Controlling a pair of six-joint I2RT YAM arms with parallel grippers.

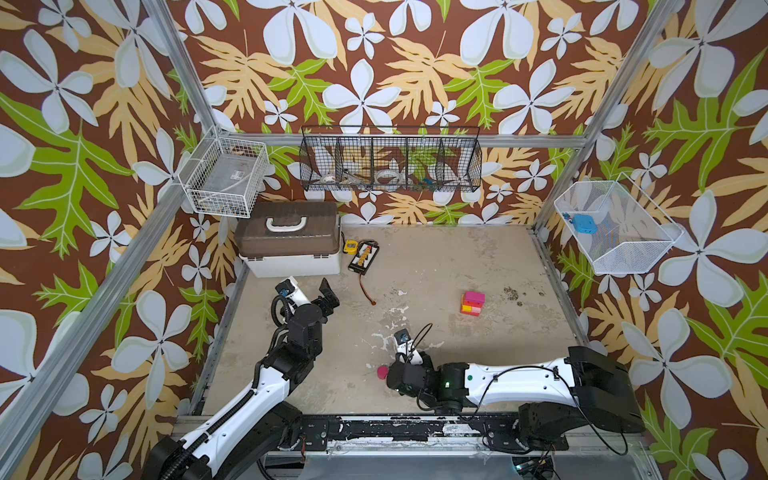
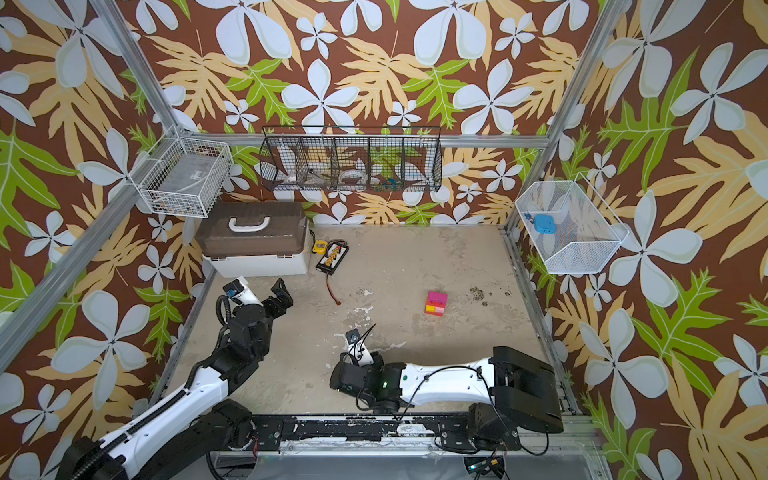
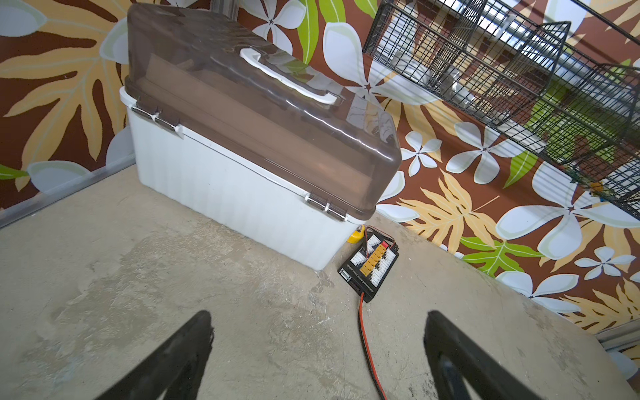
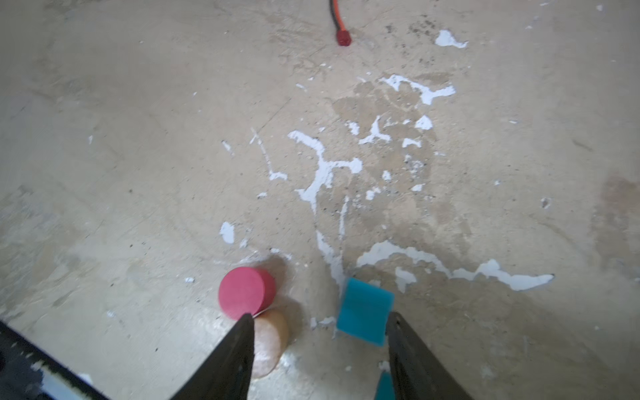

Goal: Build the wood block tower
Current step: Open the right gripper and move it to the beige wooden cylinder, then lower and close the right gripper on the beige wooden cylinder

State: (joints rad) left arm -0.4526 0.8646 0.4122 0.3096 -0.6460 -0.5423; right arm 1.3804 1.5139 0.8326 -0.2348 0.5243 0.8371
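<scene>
The tower (image 1: 472, 302) (image 2: 436, 303) stands right of the floor's middle, a short stack with a magenta block on top of yellow, orange and red ones. Loose wood blocks lie near the front: a pink-red cylinder (image 4: 246, 292) (image 1: 381, 372), a tan cylinder (image 4: 270, 341) and a teal block (image 4: 365, 311). My right gripper (image 4: 319, 316) hangs low over them, open. One fingertip is still above the two cylinders, and the other is above and beside the teal block, with bare floor between. My left gripper (image 3: 318, 315) (image 1: 328, 293) is open and empty at the left.
A white box with a brown lid (image 1: 289, 239) stands at the back left. Beside it lie a yellow tape measure (image 1: 350, 246), a black connector board (image 1: 363, 255) and its red-black wire (image 1: 368, 291). Wire baskets (image 1: 390, 164) hang on the walls.
</scene>
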